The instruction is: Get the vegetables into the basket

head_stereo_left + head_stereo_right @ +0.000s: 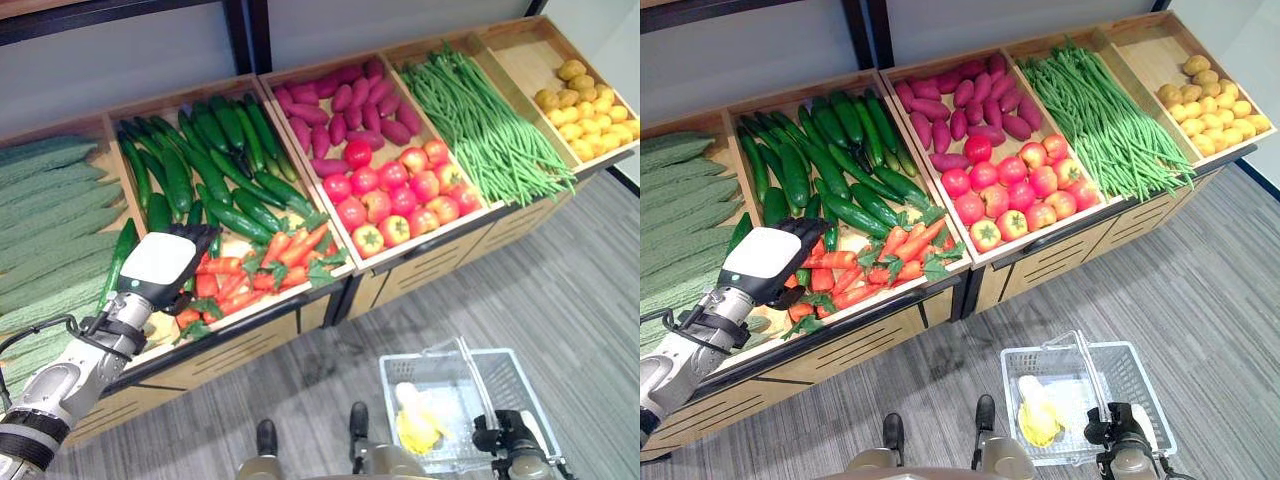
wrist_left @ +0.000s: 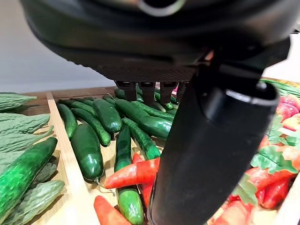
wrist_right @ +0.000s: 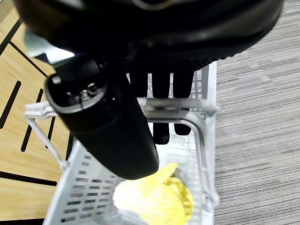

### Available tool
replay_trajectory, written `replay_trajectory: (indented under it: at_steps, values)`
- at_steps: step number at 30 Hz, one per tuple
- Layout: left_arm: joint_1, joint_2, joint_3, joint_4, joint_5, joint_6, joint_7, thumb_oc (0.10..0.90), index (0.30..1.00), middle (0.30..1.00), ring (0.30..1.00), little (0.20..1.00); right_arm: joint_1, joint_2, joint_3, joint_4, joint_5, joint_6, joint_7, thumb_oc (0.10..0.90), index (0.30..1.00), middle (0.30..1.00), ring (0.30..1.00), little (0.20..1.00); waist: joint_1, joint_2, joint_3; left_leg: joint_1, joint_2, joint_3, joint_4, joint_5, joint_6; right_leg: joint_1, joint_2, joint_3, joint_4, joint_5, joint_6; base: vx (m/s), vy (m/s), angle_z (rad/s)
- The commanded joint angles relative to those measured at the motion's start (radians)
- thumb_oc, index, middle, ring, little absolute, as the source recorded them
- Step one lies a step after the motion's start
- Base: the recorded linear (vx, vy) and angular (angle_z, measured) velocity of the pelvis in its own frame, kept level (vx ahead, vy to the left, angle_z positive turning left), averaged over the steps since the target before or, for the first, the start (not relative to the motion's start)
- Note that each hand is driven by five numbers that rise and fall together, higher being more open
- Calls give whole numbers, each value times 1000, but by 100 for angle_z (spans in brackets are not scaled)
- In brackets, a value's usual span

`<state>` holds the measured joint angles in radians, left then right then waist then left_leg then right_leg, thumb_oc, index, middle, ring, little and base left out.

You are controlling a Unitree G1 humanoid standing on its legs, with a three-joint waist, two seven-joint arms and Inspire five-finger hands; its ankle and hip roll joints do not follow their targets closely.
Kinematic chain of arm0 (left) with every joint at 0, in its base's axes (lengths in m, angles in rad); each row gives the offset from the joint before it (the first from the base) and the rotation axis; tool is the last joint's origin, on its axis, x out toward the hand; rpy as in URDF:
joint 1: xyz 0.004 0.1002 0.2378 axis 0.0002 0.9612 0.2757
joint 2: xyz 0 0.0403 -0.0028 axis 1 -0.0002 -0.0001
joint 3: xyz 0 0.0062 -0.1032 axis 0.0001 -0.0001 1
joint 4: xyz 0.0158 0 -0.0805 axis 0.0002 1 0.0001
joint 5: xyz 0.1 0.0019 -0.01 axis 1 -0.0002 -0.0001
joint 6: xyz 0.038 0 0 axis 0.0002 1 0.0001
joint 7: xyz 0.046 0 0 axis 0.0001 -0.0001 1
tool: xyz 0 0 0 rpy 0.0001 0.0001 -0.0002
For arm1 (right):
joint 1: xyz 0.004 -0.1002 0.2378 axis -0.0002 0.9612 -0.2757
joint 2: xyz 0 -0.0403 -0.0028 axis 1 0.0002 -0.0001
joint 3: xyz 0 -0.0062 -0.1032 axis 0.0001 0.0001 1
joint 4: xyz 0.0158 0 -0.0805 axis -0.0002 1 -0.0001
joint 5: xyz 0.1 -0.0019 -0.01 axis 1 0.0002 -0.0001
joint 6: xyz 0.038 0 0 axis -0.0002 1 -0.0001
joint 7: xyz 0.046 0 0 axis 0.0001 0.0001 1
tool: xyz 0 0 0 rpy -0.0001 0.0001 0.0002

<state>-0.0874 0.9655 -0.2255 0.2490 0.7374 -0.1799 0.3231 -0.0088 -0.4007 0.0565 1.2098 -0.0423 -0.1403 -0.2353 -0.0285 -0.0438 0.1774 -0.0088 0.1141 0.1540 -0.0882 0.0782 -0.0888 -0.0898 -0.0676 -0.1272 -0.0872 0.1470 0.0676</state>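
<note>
Left hand [image 1: 160, 268] over the carrots [image 1: 262, 265] — right hand [image 3: 154, 89] curled round the basket [image 1: 520, 385] handle.
Its wrist view shows left fingers [image 2: 146, 90] straight, holding nothing — also visible from overhead.

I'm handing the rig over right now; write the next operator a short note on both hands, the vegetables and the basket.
Left hand: open, hovering over the carrots and cucumbers in the display crate, holding nothing.
Right hand: shut on the basket's handle, carrying the basket low over the floor in front of the stand.
Done: one yellow item, kind unclear, lies in the basket.
Left: grasp a vegetable with the left hand, bring it to the basket, repeat.
</note>
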Motion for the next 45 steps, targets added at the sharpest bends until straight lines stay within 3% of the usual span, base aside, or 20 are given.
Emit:
replay_trajectory:
  at_steps: [1,6,7,8,10,11,17,26,30,33,34,35,38,45]
  values:
    - [-147,7,22,39,-24,10,96,900,1000,1000,1000,1000,-47,-74,19,-10,-5,-42,-72,400,300,300,300,300,-12,-45,-34,26,19,30,1,-46,-18,-1,-117,9,10,6,122,5,3,-5]
    - [-169,-25,-16,125,-29,21,95,900,1000,1000,1000,1000,-50,-77,23,-15,-9,-41,-75,400,300,300,300,300,-15,-47,-34,27,21,36,1,-47,-18,-6,-116,14,9,7,122,1,2,-8]
    - [-174,-34,-27,150,-27,27,95,835,909,909,909,909,-53,-77,25,-15,-11,-42,-75,400,300,300,300,300,-17,-48,-33,28,21,39,1,-48,-18,-7,-116,15,10,8,122,5,8,-9]
    - [-188,-53,-55,212,-22,36,98,614,599,599,599,599,-57,-77,30,-13,-12,-44,-76,400,300,300,300,300,-22,-50,-34,31,21,42,1,-48,-17,-7,-115,19,10,8,122,5,7,-6]
    - [-198,-64,-69,250,-22,38,101,567,533,533,533,533,-59,-77,34,-14,-12,-45,-75,400,300,300,300,300,-24,-51,-34,32,22,45,1,-49,-17,-8,-115,21,10,8,123,5,11,-5]
    - [-214,-84,-96,308,-26,39,102,400,300,300,300,300,-62,-79,41,-13,-14,-48,-73,400,300,300,300,300,-28,-53,-33,36,22,50,1,-50,-18,-9,-114,26,10,8,123,1,18,-5]
    - [-252,-109,-138,385,-34,40,113,400,300,300,300,300,-68,-71,53,-12,-13,-55,-74,400,300,300,300,300,-34,-57,-32,42,22,62,1,-53,-18,-15,-113,39,10,13,124,1,8,-9]
    - [-233,-97,-117,345,-27,41,117,400,300,300,300,300,-54,-57,57,-16,-21,-57,-75,400,300,300,300,300,-33,-52,-36,59,21,69,1,-59,-18,-3,-114,44,8,9,125,6,1,-3]
    - [-197,-67,-36,243,-52,36,144,400,300,300,300,300,-38,-47,49,-19,-23,-55,-72,400,300,300,300,300,-27,-53,-48,71,21,64,1,-63,-18,15,-116,37,7,3,126,17,-6,-1]
    - [-150,-76,82,125,-125,16,185,400,300,300,300,300,-25,-36,35,-16,-23,-52,-70,400,300,300,300,300,-16,-55,-60,79,22,59,1,-68,-18,29,-117,29,5,-2,126,10,-4,1]
    - [-126,-90,131,73,-158,2,199,400,300,300,300,300,-22,-32,35,-14,-22,-50,-69,400,300,300,300,300,-15,-56,-64,80,21,56,1,-69,-19,34,-118,26,5,-4,126,12,-14,5]
    - [-99,-155,207,14,-250,-19,223,400,300,300,300,300,-19,-23,27,-11,-23,-46,-69,400,300,300,300,300,-9,-60,-67,84,19,50,1,-70,-19,40,-119,19,4,-6,125,3,-12,8]
    - [-61,-240,287,-103,-361,-61,223,400,300,300,300,300,-20,-18,24,-12,-26,-39,-70,400,300,300,300,300,-4,-61,-71,85,18,45,1,-73,-17,48,-121,12,3,-8,122,-2,-3,11]
    - [-41,-319,322,-262,-509,-126,180,400,300,300,300,300,-12,-10,31,-26,-25,-38,-54,400,300,300,300,300,-1,-61,-81,87,14,38,1,-75,-12,58,-128,4,3,-10,120,-3,5,5]
